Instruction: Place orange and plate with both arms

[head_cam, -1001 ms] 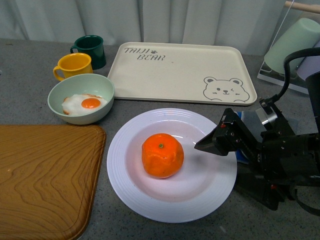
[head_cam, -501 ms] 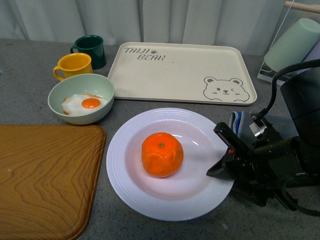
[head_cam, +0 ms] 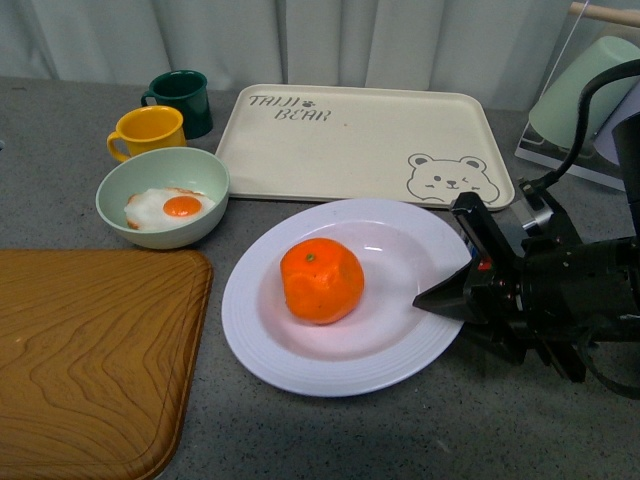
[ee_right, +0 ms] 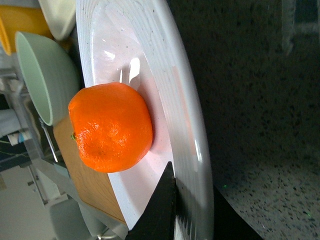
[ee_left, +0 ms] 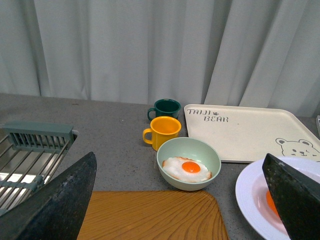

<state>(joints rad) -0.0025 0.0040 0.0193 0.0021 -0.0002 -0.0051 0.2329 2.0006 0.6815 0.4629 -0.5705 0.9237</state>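
The orange (head_cam: pixel 321 281) lies in the well of the white plate (head_cam: pixel 300 362), in front of the bear tray. My right gripper (head_cam: pixel 440 300) is shut on the plate's right rim, one finger above and one below. That side of the plate looks raised, and its far edge reaches the tray's front edge. In the right wrist view the orange (ee_right: pixel 110 127) rests against the plate (ee_right: pixel 170 75), with the gripper (ee_right: pixel 187 210) clamped on the rim. My left gripper (ee_left: pixel 172 210) hangs open short of the wooden board, holding nothing. The plate's edge (ee_left: pixel 247 190) shows beside its right finger.
A cream bear tray (head_cam: pixel 360 140) lies behind the plate. A pale green bowl (head_cam: pixel 162 196) with a fried egg, a yellow mug (head_cam: pixel 148 132) and a dark green mug (head_cam: pixel 180 100) stand at the back left. A wooden board (head_cam: pixel 90 350) fills the front left. A dish rack (ee_left: pixel 30 155) shows in the left wrist view.
My right gripper shut on the plate's right rim. The plate has shifted back and right with that side raised. The orange tipped slightly left.
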